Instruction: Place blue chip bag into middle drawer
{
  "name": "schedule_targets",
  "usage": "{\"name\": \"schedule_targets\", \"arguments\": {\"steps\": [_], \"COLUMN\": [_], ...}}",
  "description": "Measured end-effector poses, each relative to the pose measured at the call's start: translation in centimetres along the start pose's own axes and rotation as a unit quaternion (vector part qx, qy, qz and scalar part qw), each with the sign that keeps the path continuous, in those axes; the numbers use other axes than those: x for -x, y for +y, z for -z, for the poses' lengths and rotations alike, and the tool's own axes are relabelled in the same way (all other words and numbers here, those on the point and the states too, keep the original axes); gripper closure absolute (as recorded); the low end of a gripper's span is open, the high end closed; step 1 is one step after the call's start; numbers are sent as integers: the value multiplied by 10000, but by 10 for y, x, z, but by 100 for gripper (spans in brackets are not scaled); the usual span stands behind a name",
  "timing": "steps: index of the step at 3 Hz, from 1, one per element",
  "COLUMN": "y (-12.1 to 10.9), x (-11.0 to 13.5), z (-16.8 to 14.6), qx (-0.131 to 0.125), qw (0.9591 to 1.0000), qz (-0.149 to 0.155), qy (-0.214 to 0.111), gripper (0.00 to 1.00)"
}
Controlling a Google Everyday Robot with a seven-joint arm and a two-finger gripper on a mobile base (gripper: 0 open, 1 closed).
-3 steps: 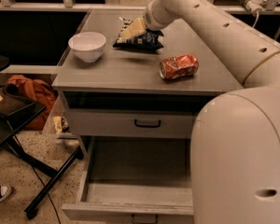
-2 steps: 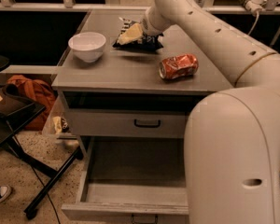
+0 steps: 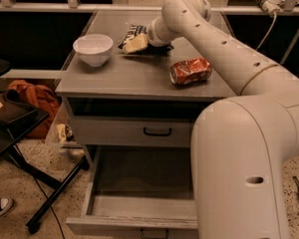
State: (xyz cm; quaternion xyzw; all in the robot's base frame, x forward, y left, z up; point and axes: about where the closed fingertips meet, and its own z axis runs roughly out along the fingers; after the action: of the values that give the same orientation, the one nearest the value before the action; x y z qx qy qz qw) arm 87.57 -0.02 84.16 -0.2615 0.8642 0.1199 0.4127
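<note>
Gripper [image 3: 135, 44] is at back of cabinet top [image 3: 139, 78], right on the blue chip bag [image 3: 132, 32], coming in from the right at end of the white arm [image 3: 214, 44]. Pale yellowish gripper part covers front of bag. Jaw state: can't tell from this view. Bag is lying on the top.

Bag: dark blue w/ white lettering, showing above and to the right of gripper, between white bowl [image 3: 93, 49] and crushed red-orange soda can [image 3: 190, 70]. Bowl is upright, near left back of top, just beside the bag but apart from it. Can lies on its side, nearer the front right, apart from bag and gripper.

Upper drawer [image 3: 114, 132] under the top is closed, black handle [image 3: 157, 132] at centre.

Middle drawer [image 3: 134, 224] below it is pulled out wide open; grey floor and sides visible, right part hidden behind robot's big white body [image 3: 239, 173]. Bag isn't in the drawer.

Left side: black stand [image 3: 12, 121], orange cloth [image 3: 32, 96] on the floor behind it, shoe [image 3: 0, 206] at bottom left corner.
</note>
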Motion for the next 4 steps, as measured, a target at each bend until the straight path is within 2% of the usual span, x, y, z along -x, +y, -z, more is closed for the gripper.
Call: {"name": "schedule_targets", "arguments": {"steps": [1,2,4], "y": [1,-4,-5], "x": [0,0,7], "z": [-13,-15,-8], "qx": [21,-44,-63], "qw": [9999,9996,9996], "qz": [-87,-184,-191], "qy": [-118,-201,-208], "gripper": [19,42,89]}}
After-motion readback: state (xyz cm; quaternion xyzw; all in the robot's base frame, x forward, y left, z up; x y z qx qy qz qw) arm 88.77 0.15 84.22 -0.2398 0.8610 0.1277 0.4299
